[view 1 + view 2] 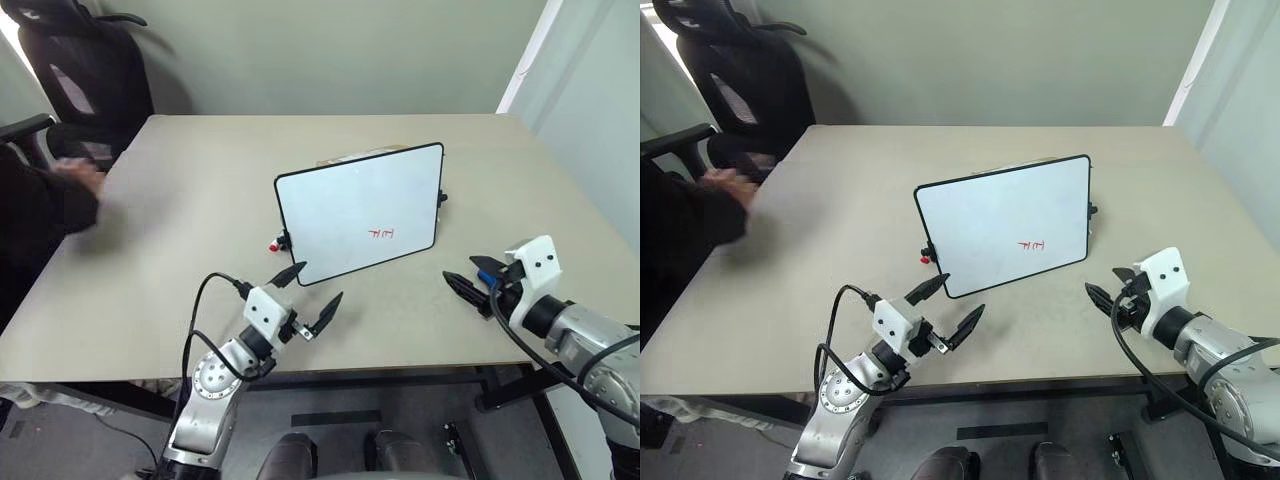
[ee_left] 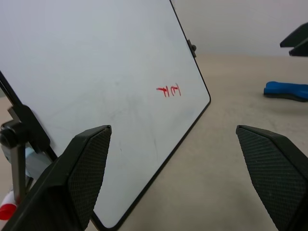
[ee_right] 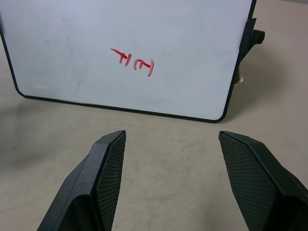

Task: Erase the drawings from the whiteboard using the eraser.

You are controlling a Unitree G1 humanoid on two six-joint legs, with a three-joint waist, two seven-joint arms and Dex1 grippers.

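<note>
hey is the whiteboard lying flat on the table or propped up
Propped up. The whiteboard leans back on its lower edge, its face tilted toward the robot, with the red drawings near its lower right corner.

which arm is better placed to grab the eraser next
Probably the right. The blue eraser lies on the table right by the open right gripper. The left gripper, also open and empty, hangs at the whiteboard's lower left corner, farther away.
</note>
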